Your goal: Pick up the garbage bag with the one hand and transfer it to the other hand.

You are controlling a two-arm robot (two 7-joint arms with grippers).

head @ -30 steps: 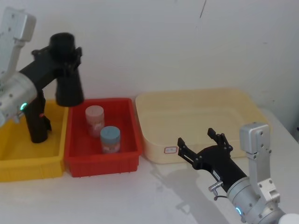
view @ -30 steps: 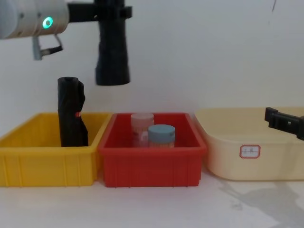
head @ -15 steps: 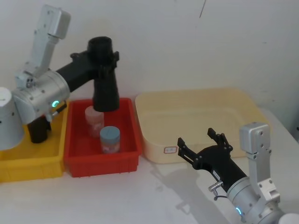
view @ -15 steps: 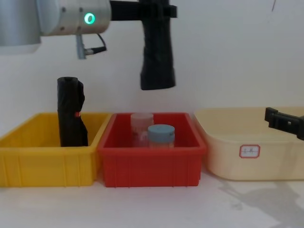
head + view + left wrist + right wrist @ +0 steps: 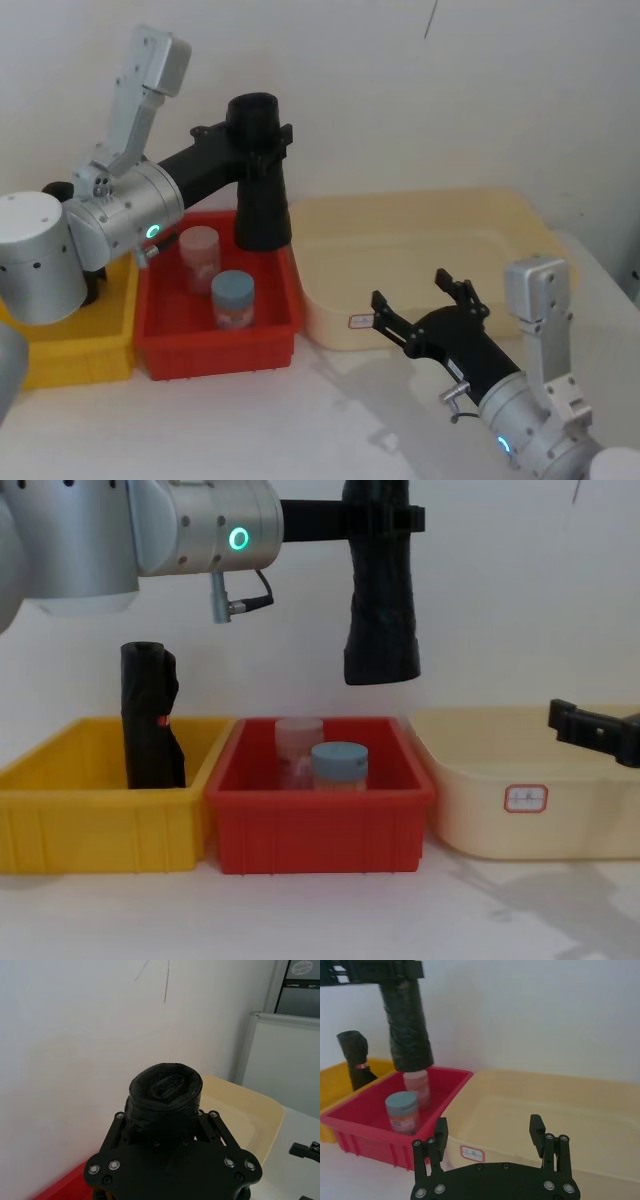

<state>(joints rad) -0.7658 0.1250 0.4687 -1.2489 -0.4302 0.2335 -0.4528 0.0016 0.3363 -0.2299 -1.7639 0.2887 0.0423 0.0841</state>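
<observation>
Risks first. Your left hand (image 5: 265, 150) is clamping the garbage bag (image 5: 262, 205) only near its top, so the long lower part is hanging free. A fast swing is likely setting it swaying or slipping out of the clamp. The bag is hanging in the air over the right side of the red bin (image 5: 220, 352), with the blue-lidded jar (image 5: 234, 298) lower and to the left. Coming down there risks knocking it over. If the right hand (image 5: 412, 292) is closing off-centre on the crinkly plastic, or you're letting go on the left too soon, the bag is probably dropping onto the bench (image 5: 300, 420).

Pose:
- **Left arm:** it's reaching out high and level, with the bag roughly upright.
- **Right arm:** it's sitting low in front of the cream bin (image 5: 400, 200), fingers spread apart, gripping nothing and pointing toward the bins.
</observation>
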